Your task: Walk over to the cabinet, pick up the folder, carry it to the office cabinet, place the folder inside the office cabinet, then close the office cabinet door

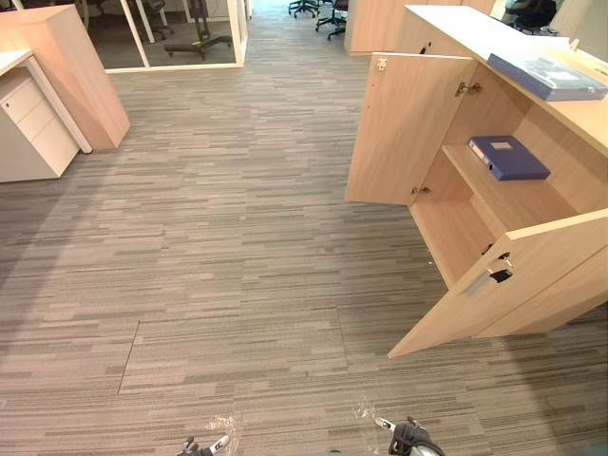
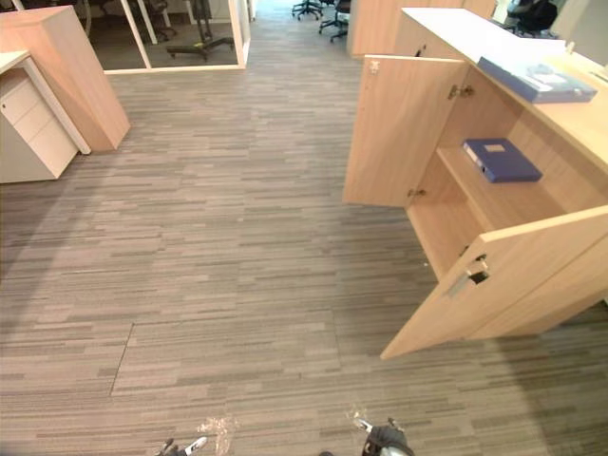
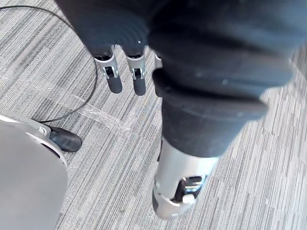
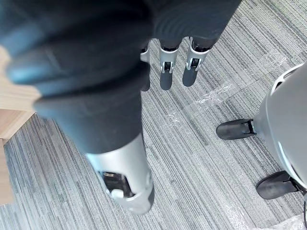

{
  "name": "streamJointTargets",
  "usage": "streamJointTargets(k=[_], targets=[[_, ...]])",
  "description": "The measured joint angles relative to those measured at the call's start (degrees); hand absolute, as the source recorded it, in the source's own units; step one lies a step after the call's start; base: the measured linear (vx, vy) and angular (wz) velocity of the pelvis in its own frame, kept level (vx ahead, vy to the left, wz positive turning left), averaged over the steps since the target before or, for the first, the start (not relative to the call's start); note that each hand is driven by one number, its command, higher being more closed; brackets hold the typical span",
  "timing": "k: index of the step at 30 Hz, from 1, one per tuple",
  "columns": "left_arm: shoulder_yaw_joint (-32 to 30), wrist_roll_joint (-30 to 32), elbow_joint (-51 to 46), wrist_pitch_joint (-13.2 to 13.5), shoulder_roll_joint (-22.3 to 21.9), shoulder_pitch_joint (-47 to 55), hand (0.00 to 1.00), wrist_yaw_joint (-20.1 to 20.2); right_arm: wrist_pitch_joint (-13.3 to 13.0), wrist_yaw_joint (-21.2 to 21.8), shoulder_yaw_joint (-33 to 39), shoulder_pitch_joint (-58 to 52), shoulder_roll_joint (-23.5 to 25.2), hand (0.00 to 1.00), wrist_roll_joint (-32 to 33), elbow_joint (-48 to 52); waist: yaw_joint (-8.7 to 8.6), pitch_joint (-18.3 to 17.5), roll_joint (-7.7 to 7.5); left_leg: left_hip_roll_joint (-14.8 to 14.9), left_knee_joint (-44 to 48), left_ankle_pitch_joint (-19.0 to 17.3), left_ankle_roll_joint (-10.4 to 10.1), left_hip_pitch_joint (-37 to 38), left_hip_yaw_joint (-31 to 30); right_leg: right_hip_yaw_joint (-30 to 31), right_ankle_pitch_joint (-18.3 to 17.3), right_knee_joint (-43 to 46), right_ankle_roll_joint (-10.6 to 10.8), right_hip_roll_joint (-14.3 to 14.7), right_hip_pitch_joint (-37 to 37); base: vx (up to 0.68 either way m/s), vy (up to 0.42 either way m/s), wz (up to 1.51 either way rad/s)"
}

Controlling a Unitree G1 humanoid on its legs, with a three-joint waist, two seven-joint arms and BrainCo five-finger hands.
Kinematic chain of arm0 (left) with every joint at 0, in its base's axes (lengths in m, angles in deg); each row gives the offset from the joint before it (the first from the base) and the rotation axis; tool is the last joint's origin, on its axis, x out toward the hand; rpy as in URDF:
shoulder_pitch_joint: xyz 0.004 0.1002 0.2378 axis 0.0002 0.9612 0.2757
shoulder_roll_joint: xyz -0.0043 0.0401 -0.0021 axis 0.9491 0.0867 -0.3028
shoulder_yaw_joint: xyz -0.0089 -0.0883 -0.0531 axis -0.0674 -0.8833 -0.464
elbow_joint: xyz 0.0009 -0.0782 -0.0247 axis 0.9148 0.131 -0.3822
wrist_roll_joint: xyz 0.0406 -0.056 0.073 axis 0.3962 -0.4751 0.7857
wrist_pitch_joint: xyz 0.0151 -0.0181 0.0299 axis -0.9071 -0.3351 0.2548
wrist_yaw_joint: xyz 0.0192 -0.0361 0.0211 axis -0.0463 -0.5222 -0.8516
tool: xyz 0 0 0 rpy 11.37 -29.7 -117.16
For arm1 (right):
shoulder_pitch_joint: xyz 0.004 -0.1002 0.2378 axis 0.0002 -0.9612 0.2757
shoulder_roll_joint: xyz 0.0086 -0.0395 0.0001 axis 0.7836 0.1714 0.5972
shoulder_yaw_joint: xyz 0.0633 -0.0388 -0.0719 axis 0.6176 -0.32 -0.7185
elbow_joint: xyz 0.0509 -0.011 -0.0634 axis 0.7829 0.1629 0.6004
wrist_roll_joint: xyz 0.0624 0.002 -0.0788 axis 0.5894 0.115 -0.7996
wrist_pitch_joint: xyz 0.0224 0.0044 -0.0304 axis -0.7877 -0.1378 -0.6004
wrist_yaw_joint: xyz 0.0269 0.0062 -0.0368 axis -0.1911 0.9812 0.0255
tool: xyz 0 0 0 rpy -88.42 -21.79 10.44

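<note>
Your left hand (image 3: 182, 178) hangs at your side over the carpet (image 1: 237, 237), its fingers (image 3: 136, 76) straight and a little apart, the thumb out to one side, nothing in it. Your right hand (image 4: 123, 178) hangs the same way, fingers (image 4: 165, 73) straight and loose, palm empty. Both hands sit low at the near edge of the eye views, well apart from the cabinet (image 1: 579, 123).

You see the cabinet to your right front, in pale wood, with both doors swung wide. The far door (image 1: 404, 128) stands open toward you. The near door (image 1: 518, 285) juts out over the carpet, with a metal handle (image 1: 486, 277) on its face.

The folder (image 1: 508, 157) lies flat on the shelf (image 1: 499, 195) inside the cabinet, toward the back, between the two doors. It is dark blue and thick, like a box file, with a pale label on its cover and a light strip on the edge that faces the far door. Its long side runs roughly parallel to the shelf edge.

A second folder (image 1: 548, 78), also blue with a glossy cover, lies flat on the cabinet top, above the first.

Far to your left, a white drawer unit (image 1: 33, 128) stands under a desk.
</note>
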Motion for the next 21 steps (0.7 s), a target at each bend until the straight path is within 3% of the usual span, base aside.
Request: streamJointTargets(k=[21], targets=[[4.9,4.5,0.0,0.5,2.5,-0.6,0.0,-0.6,0.0,0.0,-2.4,2.3,-1.1,0.0,-4.5,-3.2,-0.04,2.0,-0.89,-1.0,-0.1,0.4,0.6,0.0,-1.7,-1.5,0.0,0.0,0.0,-0.9,0.6,-0.01,0.01,0.04]])
